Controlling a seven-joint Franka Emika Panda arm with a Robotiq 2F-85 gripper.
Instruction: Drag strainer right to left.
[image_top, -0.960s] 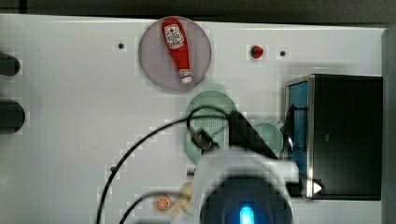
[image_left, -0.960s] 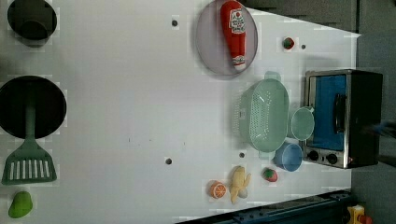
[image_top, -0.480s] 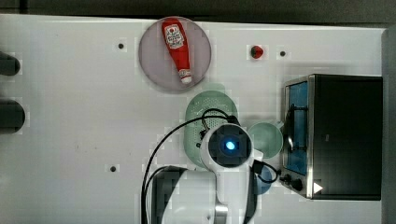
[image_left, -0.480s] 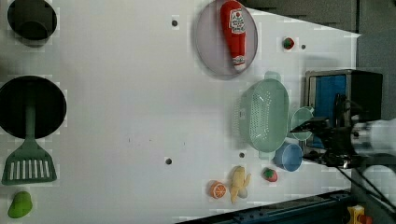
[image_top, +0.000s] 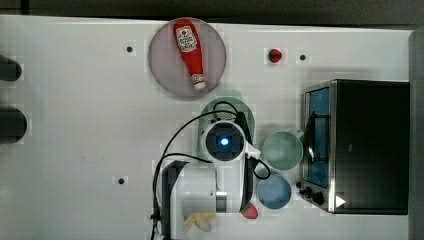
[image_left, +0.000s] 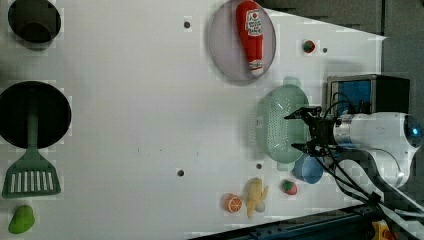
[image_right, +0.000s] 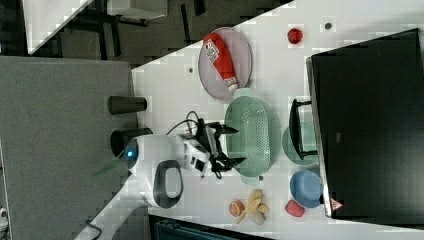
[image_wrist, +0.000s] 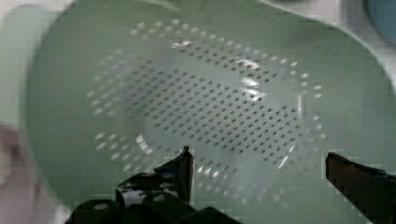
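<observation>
The strainer (image_left: 277, 127) is a pale green oval colander with many small holes. It stands on the white table between the ketchup plate and the toaster oven. In the top view my arm (image_top: 223, 141) covers most of the strainer (image_top: 230, 102). My gripper (image_left: 296, 131) hangs open over the strainer's bowl, its two black fingers spread along the length. The right view shows the gripper (image_right: 237, 145) at the strainer (image_right: 250, 132), on its side away from the oven. In the wrist view the perforated strainer (image_wrist: 210, 93) lies just beyond the gripper (image_wrist: 258, 156), with nothing held.
A toaster oven (image_top: 360, 145) stands at the top view's right, with a mint mug (image_top: 282, 149) and a blue bowl (image_top: 274, 191) beside it. A ketchup bottle (image_top: 189, 50) lies on a grey plate (image_top: 165, 70). Toy fruit (image_left: 255, 196) sits near the front edge; a pan and spatula (image_left: 31, 170) lie at the left view's left.
The arm has come in from the table's edge and now reaches over the strainer. The gripper stayed open. The strainer has not moved.
</observation>
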